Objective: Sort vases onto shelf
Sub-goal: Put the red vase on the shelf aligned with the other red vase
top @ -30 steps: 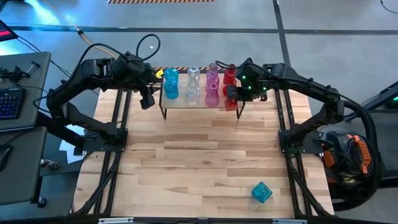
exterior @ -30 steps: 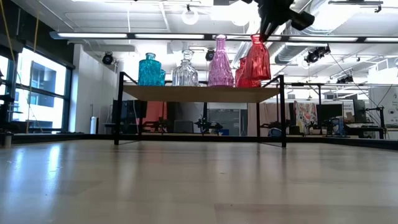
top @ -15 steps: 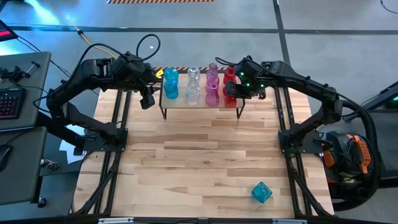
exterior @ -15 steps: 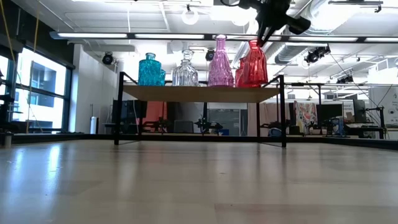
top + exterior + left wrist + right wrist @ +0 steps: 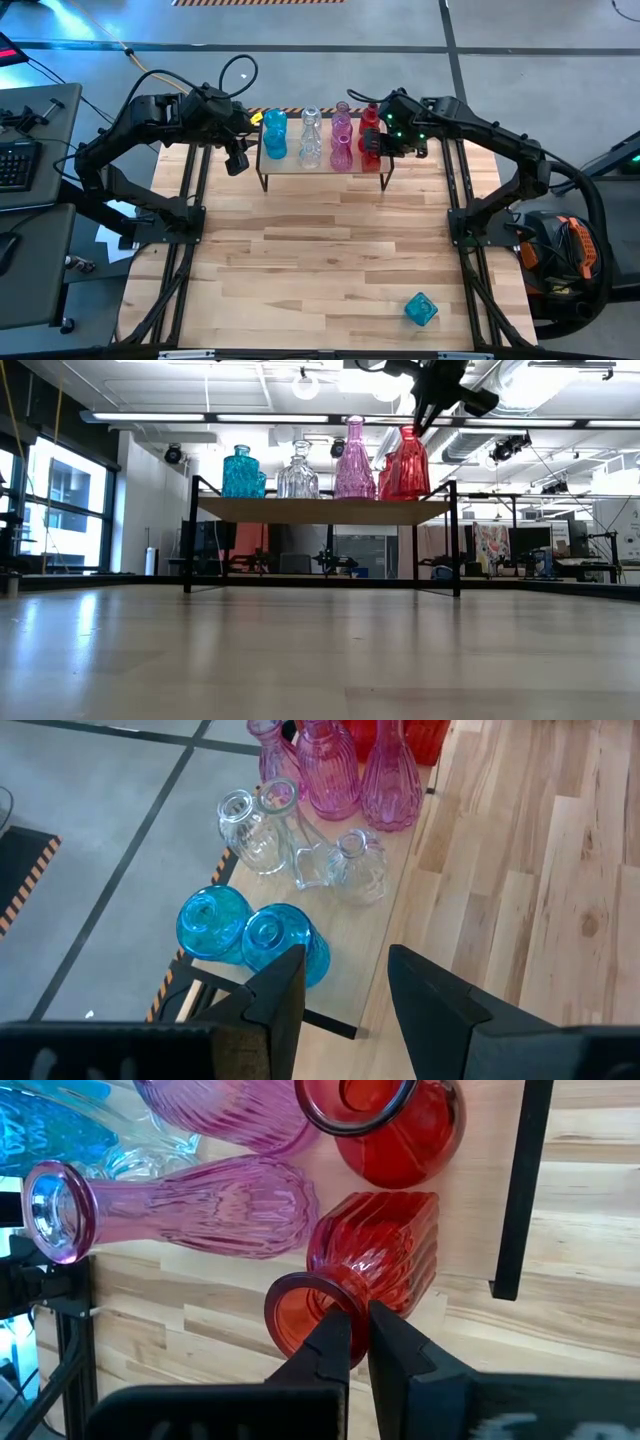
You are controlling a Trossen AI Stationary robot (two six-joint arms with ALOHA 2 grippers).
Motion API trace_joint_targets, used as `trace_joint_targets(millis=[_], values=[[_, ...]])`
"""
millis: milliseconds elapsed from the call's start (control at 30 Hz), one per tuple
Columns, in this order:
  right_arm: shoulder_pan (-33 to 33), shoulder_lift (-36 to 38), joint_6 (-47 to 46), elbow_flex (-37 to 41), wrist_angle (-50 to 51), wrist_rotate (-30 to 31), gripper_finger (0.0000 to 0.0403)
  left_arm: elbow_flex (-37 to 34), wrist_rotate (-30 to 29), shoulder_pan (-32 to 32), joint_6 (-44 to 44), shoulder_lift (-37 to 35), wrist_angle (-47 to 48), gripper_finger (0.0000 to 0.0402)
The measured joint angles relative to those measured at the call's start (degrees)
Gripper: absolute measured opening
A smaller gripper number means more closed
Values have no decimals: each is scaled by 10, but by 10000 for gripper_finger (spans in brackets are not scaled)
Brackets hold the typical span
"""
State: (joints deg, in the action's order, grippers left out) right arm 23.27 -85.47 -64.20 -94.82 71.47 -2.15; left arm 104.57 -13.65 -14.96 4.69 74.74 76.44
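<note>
A grey concrete floor with dark seams surrounds the wooden slat table. A desk with a keyboard sits at the left edge. In the low view, large windows fill the left side, ceiling lamps hang at the top, and pipes cross the upper right.

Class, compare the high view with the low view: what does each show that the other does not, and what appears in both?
Only the high view shows the faceted teal-blue glass vase lying alone on the table's near end, and the waiting left claw beside the shelf. Only the low view shows the room behind. Both show the small wood-topped, black-legged shelf carrying blue, clear, pink and red vases, with the right claw gripping the ribbed red glass vase by its rim.
</note>
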Motion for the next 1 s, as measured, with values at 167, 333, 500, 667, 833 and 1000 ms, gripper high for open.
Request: trace_joint_targets(millis=[167, 333, 500, 667, 833, 1000], values=[[0, -7, -3, 1, -2, 2, 0, 0, 0, 0, 0, 0, 0, 136], [0, -11, -3, 1, -8, 5, 0, 0, 0, 0, 0, 0, 0, 136], [0, -11, -3, 1, -4, 6, 0, 0, 0, 0, 0, 0, 0, 136], [0, -11, -5, 1, 1, 18, 5, 0, 0, 0, 0, 0, 0, 136], [0, -11, -14, 1, 1, 21, 20, 0, 0, 0, 0, 0, 0, 136], [0, -12, -14, 1, -1, 26, 23, 0, 0, 0, 0, 0, 0, 136]])
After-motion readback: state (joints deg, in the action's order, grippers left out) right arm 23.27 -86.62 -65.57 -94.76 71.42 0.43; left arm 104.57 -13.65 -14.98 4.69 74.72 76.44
